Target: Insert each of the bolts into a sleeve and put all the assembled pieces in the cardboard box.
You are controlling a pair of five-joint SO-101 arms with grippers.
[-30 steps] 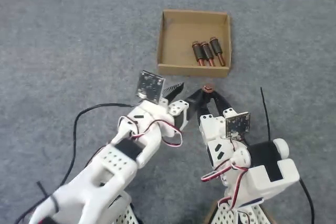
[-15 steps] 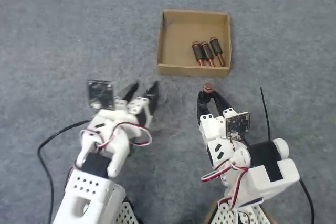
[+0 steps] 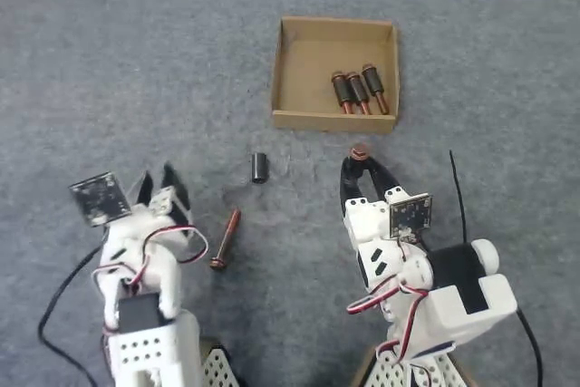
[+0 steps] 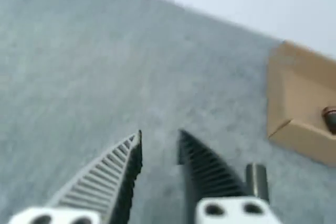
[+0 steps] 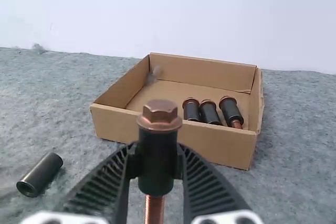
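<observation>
The left arm (image 3: 149, 269) and right arm (image 3: 453, 310) are built of white printed shells, with perforated bases (image 3: 154, 346) and black servo blocks (image 3: 458, 269). Black serrated fingers (image 4: 118, 174) are fitted to the left gripper (image 3: 156, 175) and right gripper (image 3: 360, 164). Square camera boards (image 3: 100, 198) are mounted at the wrists, and red, white and black wires (image 3: 399, 295) are looped alongside.

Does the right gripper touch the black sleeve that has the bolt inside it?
Touching. The right wrist view shows both fingers of the right gripper pressed on the sleeve from opposite sides, no gap.
</observation>
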